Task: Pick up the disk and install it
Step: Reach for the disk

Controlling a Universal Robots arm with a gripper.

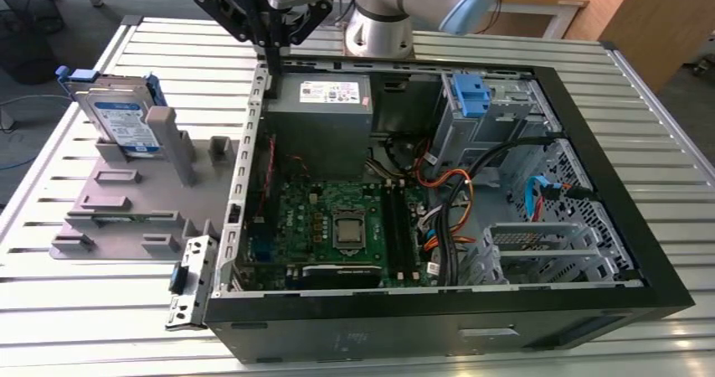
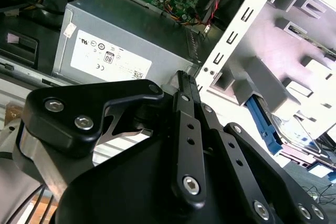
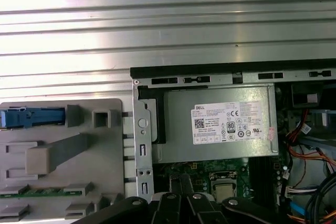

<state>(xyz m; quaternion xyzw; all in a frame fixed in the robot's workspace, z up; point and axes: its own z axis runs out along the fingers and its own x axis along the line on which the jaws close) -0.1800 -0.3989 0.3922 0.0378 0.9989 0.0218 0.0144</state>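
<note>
You're looking at a slatted table [image 1: 100, 310] with an open case [image 1: 424, 310] lying on it, taking up the middle and the 3 o'clock side of the exterior view. The arm [image 1: 386, 17] is standing at 12 o'clock, just behind the case. A grey rack [image 1: 123, 201] is sitting on the table at 9 o'clock, right beside the case wall. Inside the case, the power supply [image 1: 324, 100] is sitting in the corner at 12 o'clock and the motherboard [image 1: 335, 226] is lying at 6 o'clock of it. The disk [image 1: 120, 119] is standing on edge in the rack's far end, at about 10 o'clock, not picked up yet. The gripper [image 1: 270, 42] is hovering over the case edge next to the power supply, well apart from the disk. Its fingers [image 2: 185, 85] are looking pinched together with nothing between them in the second wrist view. A small blue latch [image 1: 471, 95] is sticking up at 3 o'clock of the power supply.
</note>
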